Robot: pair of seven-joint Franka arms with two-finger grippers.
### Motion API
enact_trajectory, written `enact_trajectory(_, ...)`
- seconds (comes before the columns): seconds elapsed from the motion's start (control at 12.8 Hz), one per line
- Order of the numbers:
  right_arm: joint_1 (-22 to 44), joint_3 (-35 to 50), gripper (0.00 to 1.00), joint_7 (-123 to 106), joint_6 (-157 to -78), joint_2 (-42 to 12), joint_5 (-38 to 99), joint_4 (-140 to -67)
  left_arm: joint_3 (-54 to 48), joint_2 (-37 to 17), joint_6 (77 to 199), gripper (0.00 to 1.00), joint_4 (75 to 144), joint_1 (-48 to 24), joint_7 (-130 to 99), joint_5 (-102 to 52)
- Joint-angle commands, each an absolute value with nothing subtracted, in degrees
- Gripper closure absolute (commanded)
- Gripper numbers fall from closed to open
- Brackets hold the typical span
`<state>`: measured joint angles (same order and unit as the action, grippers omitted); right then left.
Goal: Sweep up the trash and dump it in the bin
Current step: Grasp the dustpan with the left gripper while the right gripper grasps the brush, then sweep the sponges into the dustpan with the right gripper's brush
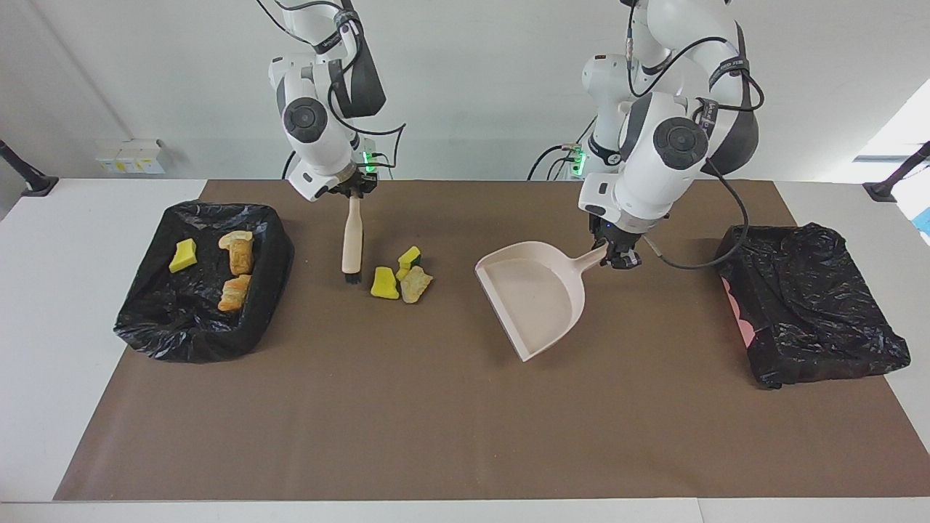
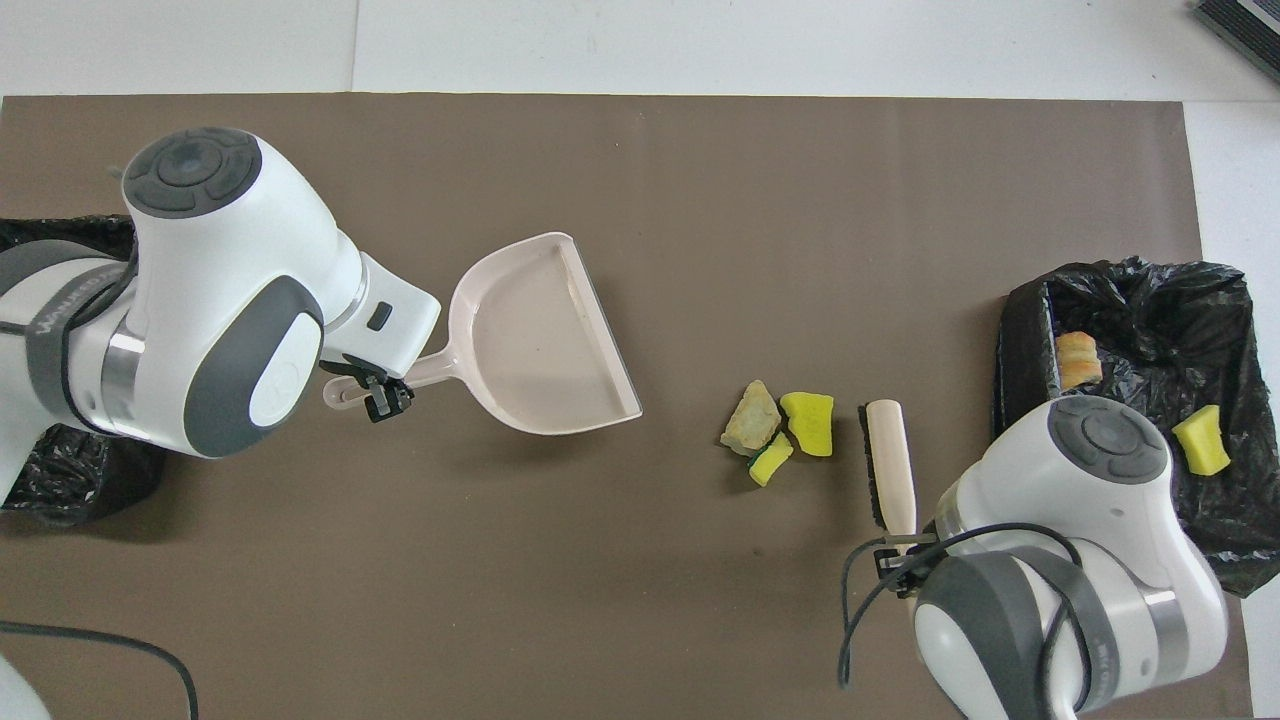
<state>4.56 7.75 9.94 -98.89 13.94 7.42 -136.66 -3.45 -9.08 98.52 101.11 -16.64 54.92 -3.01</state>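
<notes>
Facing view: black-lined bin (image 1: 207, 341) at the right arm's end holds three trash pieces; three trash lumps (image 1: 401, 280) lie beside the brush (image 1: 352, 243), pinched by the right gripper (image 1: 354, 190). Overhead view: left gripper (image 2: 385, 395) clamps the dustpan (image 2: 530, 340) handle, pan mouth facing the lumps, apart

Between my brush (image 1: 352, 242) and my dustpan (image 1: 535, 301) the brown mat (image 1: 407, 414) is blocked only by a tight clump of three trash pieces (image 1: 402, 279), just beside the bristles. From that clump to the pan's open mouth the mat lies bare, room enough to pass. All the mat farther from me is free. A black-lined bin (image 1: 196, 290) closes off my right arm's end, another bin (image 1: 810, 301) my left arm's end
</notes>
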Motion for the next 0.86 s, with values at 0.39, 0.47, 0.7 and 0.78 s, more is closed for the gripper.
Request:
enact_trajectory(0.39,6.8,8.5,1.00,13.4,-107.8,17.8,6.5,-142.0,-4.0,1.8,115.0,1.00,122.5,-20.7,57.2,-1.7)
enact_trajectory(0.47,6.8,8.5,1.00,13.2,-108.7,17.8,6.5,-142.3,-4.0,1.9,115.9,1.00,123.8,-21.9,56.2,-1.6)
enact_trajectory(0.7,6.2,8.5,1.00,12.2,-109.9,15.5,6.2,-142.9,-4.0,2.1,117.3,1.00,125.8,-22.9,54.3,-0.8)
enact_trajectory(0.78,6.2,8.5,1.00,12.2,-110.0,15.5,6.2,-143.0,-4.2,1.9,118.0,1.00,127.1,-23.2,53.5,-0.8)
